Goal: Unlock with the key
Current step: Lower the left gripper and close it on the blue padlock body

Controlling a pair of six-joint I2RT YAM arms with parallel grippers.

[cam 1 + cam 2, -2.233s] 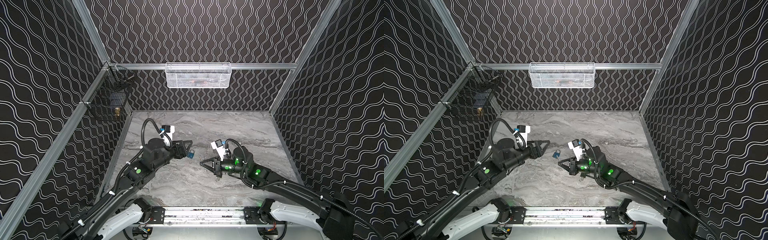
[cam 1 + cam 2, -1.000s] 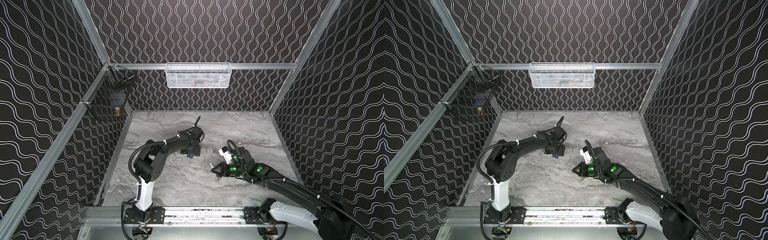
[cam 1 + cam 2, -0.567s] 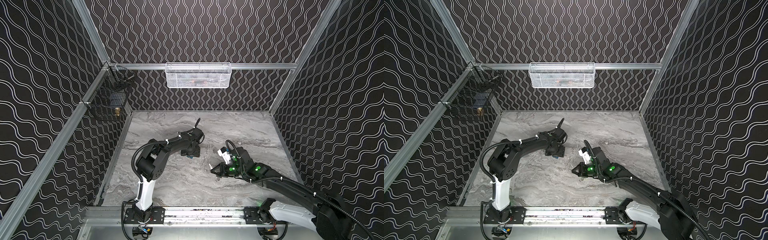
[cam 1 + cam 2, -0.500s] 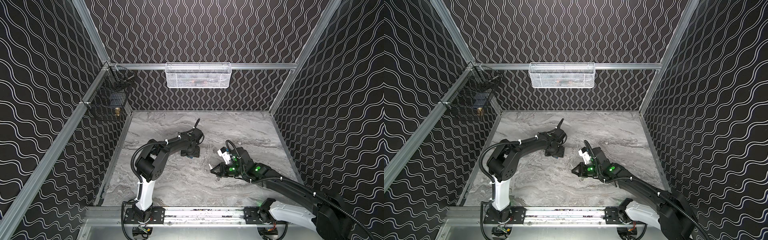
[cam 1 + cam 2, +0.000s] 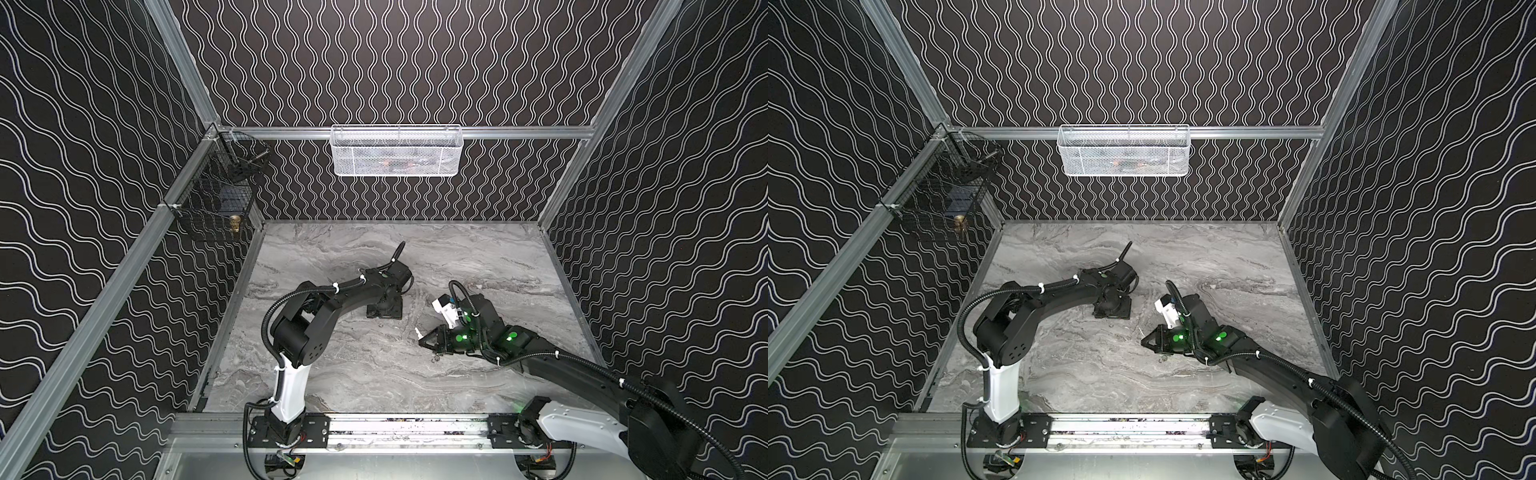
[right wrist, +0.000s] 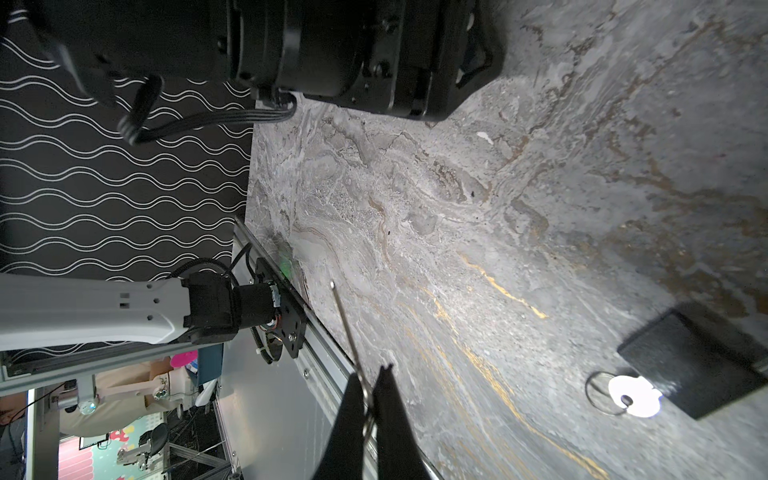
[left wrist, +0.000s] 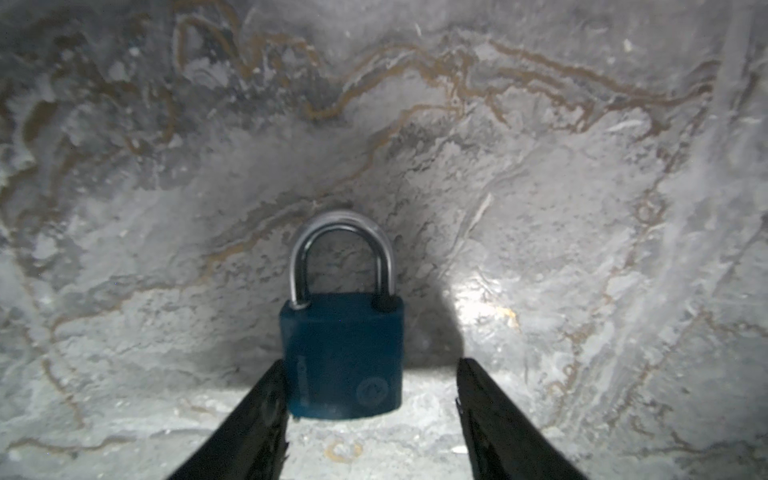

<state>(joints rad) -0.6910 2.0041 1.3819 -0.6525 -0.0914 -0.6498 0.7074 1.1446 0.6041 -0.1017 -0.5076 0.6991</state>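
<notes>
Since the padlock lies flat on the table, a little left of the middle, with its shackle pointing away from the gripper, we judge the step in hand to be the grasp of the lock. Unlocking has not yet begun.

Our left gripper stands over it, released. Its jaws straddle the blue body, one finger touching one side and the other clear of the opposite side. In both top views this gripper hides the lock beneath it.

To the right and nearer, apart from the lock, our right gripper is clenched on a thin metal strip that juts past its fingertips. We take it for the key seen edge-on, its tip aimed left toward the lock.

Next, we think, the left jaws must close squarely on the body, then lift and turn it so the bottom face meets the key's tip. We expect the keyhole there but cannot see it. The right arm then needs a straight, aligned push and a twist.

A bright ringed tag also lies on the table; what it is we cannot tell.
</notes>
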